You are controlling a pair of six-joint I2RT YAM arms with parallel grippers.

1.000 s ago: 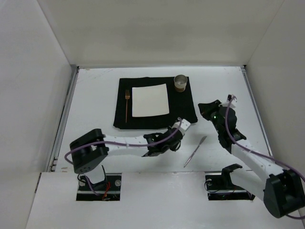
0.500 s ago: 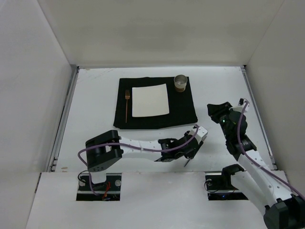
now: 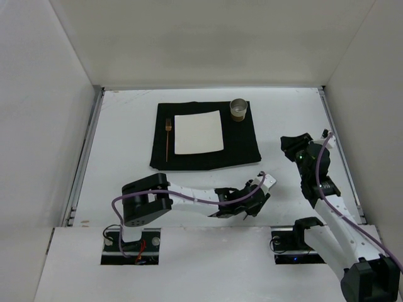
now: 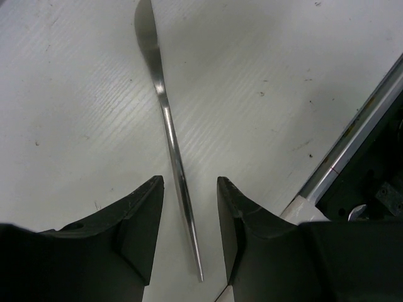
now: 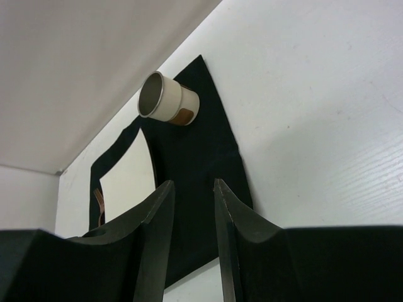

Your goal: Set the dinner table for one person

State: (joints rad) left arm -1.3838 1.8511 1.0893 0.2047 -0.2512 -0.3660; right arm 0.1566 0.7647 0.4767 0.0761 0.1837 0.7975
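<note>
The dinner table (image 3: pixel 126 151) is the big white surface. A black mat (image 3: pixel 242 148) on it bears a white square plate (image 3: pixel 199 132), a fork (image 3: pixel 167 139) left of the plate and a cup (image 3: pixel 238 108) at the far right corner. A steel knife (image 4: pixel 165 113) lies on the bare table near the front edge. My left gripper (image 3: pixel 250 206) is low over it and open, its jaws (image 4: pixel 189 182) standing either side of the handle without touching it. My right gripper (image 3: pixel 291 143) is open a little and empty, up off the table right of the mat (image 5: pixel 189 157).
White walls edge the table on three sides. The table's front edge and the right arm's base slot (image 4: pixel 371 182) lie close to the right of the left gripper. The cup (image 5: pixel 167 100) and plate (image 5: pixel 129 176) show far ahead in the right wrist view.
My left arm has swung right and toward the front edge, coming down over the knife. My right arm has drawn back to the right, away from the knife.
</note>
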